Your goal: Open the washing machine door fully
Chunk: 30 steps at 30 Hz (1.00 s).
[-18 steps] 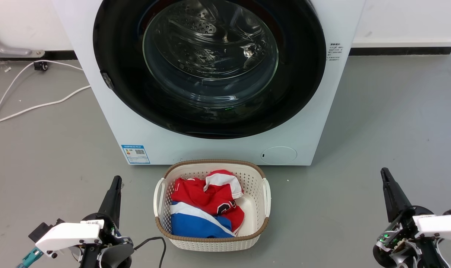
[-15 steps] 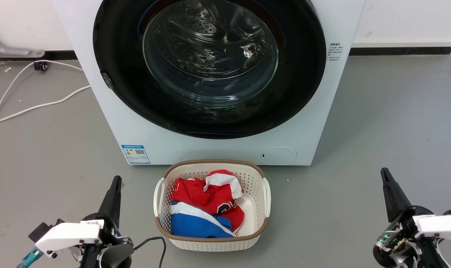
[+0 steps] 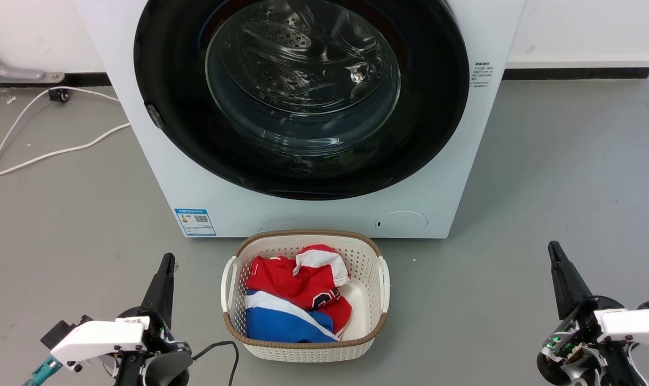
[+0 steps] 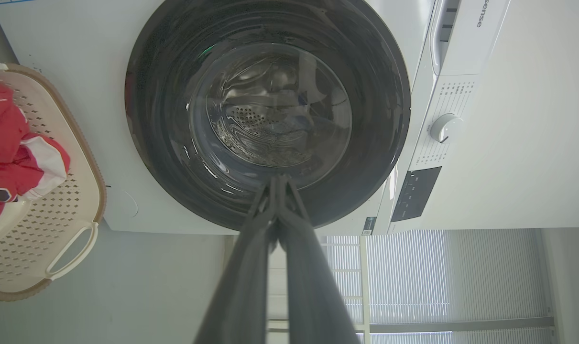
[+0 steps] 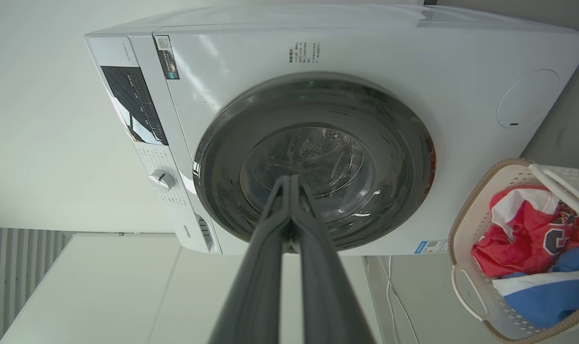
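The white washing machine [image 3: 313, 214] stands straight ahead on the grey floor. Its round glossy black door [image 3: 163, 64] with the clear glass bowl window [image 3: 303, 75] lies flush against the front, closed. A small latch piece [image 3: 154, 115] sits on the door's left rim. My left gripper [image 3: 168, 260] rests low at the left, shut, fingers pointing toward the machine. My right gripper [image 3: 553, 247] rests low at the right, shut as well. Both are well short of the door. In the wrist views the closed fingers [image 4: 279, 215] [image 5: 289, 210] point at the door [image 4: 389, 95] [image 5: 222, 153].
A cream laundry basket [image 3: 303, 351] with red, white and blue clothes [image 3: 297, 295] sits on the floor between my grippers, just before the machine. White cables [image 3: 51, 153] trail over the floor at the left. A white wall with a dark skirting [image 3: 576, 72] runs behind.
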{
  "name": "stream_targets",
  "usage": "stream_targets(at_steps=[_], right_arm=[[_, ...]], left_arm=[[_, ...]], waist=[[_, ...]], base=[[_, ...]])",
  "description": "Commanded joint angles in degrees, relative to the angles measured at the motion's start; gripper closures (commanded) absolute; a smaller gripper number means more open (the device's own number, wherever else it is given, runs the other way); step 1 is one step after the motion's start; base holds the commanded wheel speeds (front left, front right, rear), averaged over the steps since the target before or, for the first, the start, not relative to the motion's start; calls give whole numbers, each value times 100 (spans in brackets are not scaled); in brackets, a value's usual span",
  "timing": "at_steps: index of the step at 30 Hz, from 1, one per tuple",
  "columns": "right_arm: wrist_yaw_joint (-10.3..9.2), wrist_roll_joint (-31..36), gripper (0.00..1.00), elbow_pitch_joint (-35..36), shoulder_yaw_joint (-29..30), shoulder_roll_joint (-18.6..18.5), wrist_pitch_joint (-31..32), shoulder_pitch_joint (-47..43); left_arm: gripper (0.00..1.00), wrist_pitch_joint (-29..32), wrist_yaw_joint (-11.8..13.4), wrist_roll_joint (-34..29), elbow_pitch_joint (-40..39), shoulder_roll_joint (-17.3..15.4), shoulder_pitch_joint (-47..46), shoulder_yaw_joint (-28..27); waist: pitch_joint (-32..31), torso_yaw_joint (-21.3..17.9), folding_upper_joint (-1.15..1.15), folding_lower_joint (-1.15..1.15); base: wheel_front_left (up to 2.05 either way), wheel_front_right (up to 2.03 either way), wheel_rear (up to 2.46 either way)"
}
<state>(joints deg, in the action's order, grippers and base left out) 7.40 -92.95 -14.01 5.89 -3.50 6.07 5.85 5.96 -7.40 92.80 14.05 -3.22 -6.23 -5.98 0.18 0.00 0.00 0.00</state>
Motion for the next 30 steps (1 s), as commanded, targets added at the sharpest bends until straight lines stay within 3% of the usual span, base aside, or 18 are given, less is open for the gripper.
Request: stream_targets(at_steps=[1, 23, 24, 30], right_arm=[[17, 24, 100, -7, 7, 20, 1, 57], [17, 40, 100, -7, 28, 35, 26, 58], [0, 15, 0, -15, 16, 13, 2, -7], [-1, 58, 0, -11, -45, 23, -102, -104]], left_arm=[[100, 33, -17, -37, -7, 9, 25, -18], [100, 39, -17, -40, -6, 19, 23, -33], [0, 16, 1, -27, 20, 13, 5, -11], [0, -94, 1, -41, 85, 28, 35, 140]], waist=[[0, 0, 0, 0], [0, 0, 0, 0], [0, 0, 0, 0], [4, -1, 0, 0]], base=[[0, 0, 0], [0, 0, 0], [0, 0, 0], [0, 0, 0]])
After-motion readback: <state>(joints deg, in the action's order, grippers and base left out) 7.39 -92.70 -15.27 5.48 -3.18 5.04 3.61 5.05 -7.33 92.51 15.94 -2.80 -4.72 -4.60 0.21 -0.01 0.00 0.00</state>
